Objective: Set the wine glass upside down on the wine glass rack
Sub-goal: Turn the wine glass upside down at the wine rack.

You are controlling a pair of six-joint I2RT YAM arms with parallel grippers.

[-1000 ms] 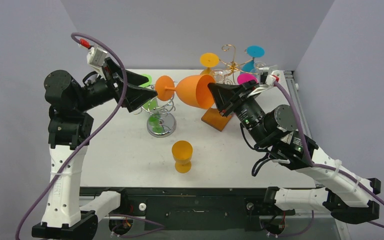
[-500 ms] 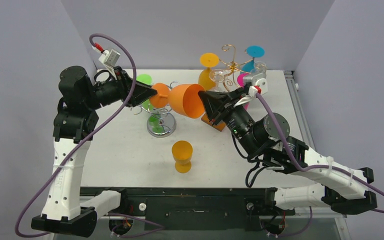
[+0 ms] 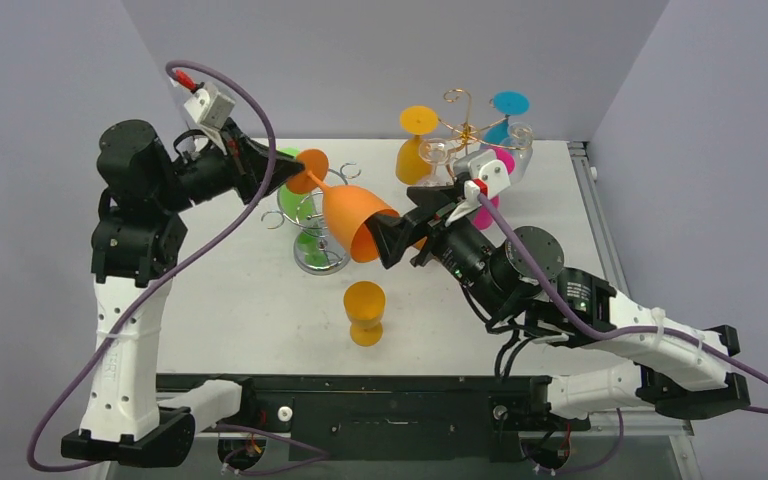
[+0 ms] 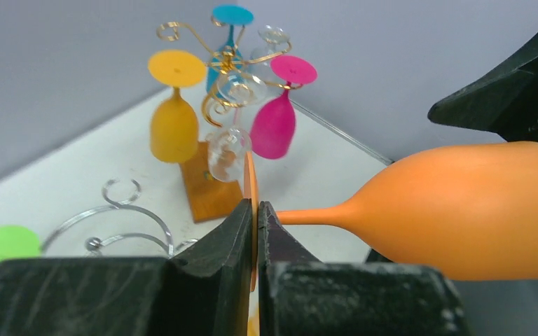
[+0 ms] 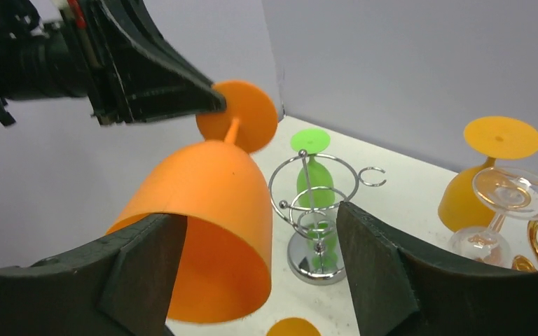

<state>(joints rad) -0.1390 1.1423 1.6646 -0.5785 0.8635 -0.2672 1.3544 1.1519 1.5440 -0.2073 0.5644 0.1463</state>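
We're seeing our right gripper sitting wide open astride the mouth of the orange plastic wine glass, which is hanging tilted in the air beside the silver wire rack. Its stem is running up and away to the foot, which our left gripper is pinching.

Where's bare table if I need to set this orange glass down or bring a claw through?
The widest bare table is front-left, bordered by the silver rack and the small orange cup. A narrower strip runs at the back between that rack and the gold rack. Crowded: the centre around the held orange wine glass, and the back-right corner.
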